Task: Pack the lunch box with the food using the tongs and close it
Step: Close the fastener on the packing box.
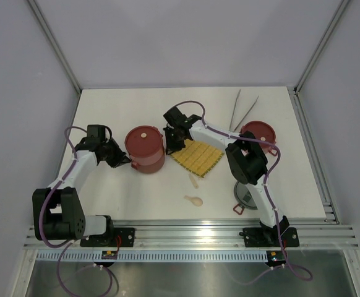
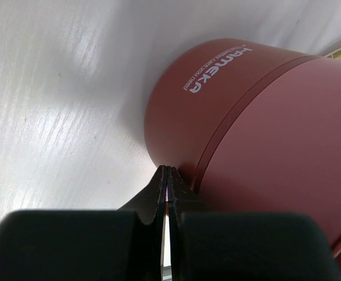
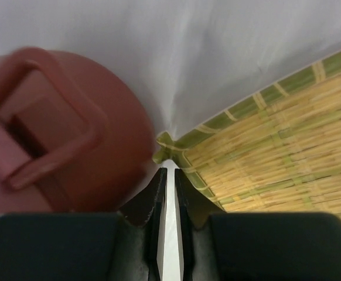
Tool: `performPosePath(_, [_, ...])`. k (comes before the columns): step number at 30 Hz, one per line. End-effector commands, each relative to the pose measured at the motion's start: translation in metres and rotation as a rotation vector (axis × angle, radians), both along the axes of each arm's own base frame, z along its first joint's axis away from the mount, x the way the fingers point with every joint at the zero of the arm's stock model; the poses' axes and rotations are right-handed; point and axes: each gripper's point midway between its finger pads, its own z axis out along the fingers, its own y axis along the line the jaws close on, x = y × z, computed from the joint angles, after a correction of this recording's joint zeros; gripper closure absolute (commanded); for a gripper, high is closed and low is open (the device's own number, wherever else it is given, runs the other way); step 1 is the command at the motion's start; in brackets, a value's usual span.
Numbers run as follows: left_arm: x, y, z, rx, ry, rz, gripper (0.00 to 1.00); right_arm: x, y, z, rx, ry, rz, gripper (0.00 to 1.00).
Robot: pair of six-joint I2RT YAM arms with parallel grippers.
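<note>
The left claw [image 1: 127,162], seen from above, sits at the left side of the red lunch box [image 1: 145,148] standing mid-counter [image 1: 106,111]. The right claw [image 1: 169,142] sits between that box and a corner of the yellow mat [image 1: 198,158], and the tongs [image 1: 242,111] lie far right, near a loose red lid [image 1: 258,132]. Left wrist view: the fingers are pressed together, empty, tips against the box's lower wall. Right wrist view: the fingers stand slightly apart with bare counter between them, tips at the mat's corner.
</note>
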Motion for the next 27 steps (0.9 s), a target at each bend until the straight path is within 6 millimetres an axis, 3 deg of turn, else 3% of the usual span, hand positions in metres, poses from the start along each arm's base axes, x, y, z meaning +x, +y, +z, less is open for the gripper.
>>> performPosePath(1, [0.021,-0.002,0.018,-0.002,-0.075,-0.023,1.00,-0.006,0.013,0.048,0.124,-0.038,0.013,0.84])
performPosePath(8, [0.025,0.001,0.022,0.017,-0.076,-0.027,1.00,-0.009,-0.006,0.067,0.101,-0.099,-0.014,0.84])
performPosePath(14, [0.020,0.013,0.040,0.085,-0.095,-0.010,1.00,0.024,-0.030,0.093,0.126,-0.166,-0.099,0.83])
performPosePath(15, [0.019,0.016,0.042,0.099,-0.095,0.000,1.00,0.027,-0.029,0.089,0.119,-0.163,-0.092,0.83])
performPosePath(17, [0.010,0.022,0.043,0.127,-0.074,0.018,1.00,0.037,-0.023,0.102,0.133,-0.184,-0.079,0.83])
performPosePath(18, [0.007,0.024,0.047,0.137,-0.080,0.028,1.00,0.040,-0.019,0.090,0.119,-0.168,-0.063,0.83])
performPosePath(19, [0.004,0.025,0.047,0.142,-0.076,0.034,1.00,0.045,-0.011,0.102,0.137,-0.180,-0.049,0.83])
performPosePath(22, [-0.009,0.027,0.045,0.151,-0.062,0.055,1.00,0.056,0.006,0.097,0.155,-0.157,-0.021,0.83])
performPosePath(23, [-0.012,0.026,0.044,0.140,-0.054,0.059,1.00,0.059,0.013,0.086,0.162,-0.137,-0.012,0.83])
performPosePath(26, [-0.023,0.018,0.034,0.095,-0.025,0.051,1.00,0.063,0.030,0.093,0.221,-0.125,0.010,0.83])
performPosePath(27, [-0.026,0.016,0.031,0.087,-0.012,0.051,1.00,0.063,0.033,0.080,0.208,-0.102,0.011,0.83])
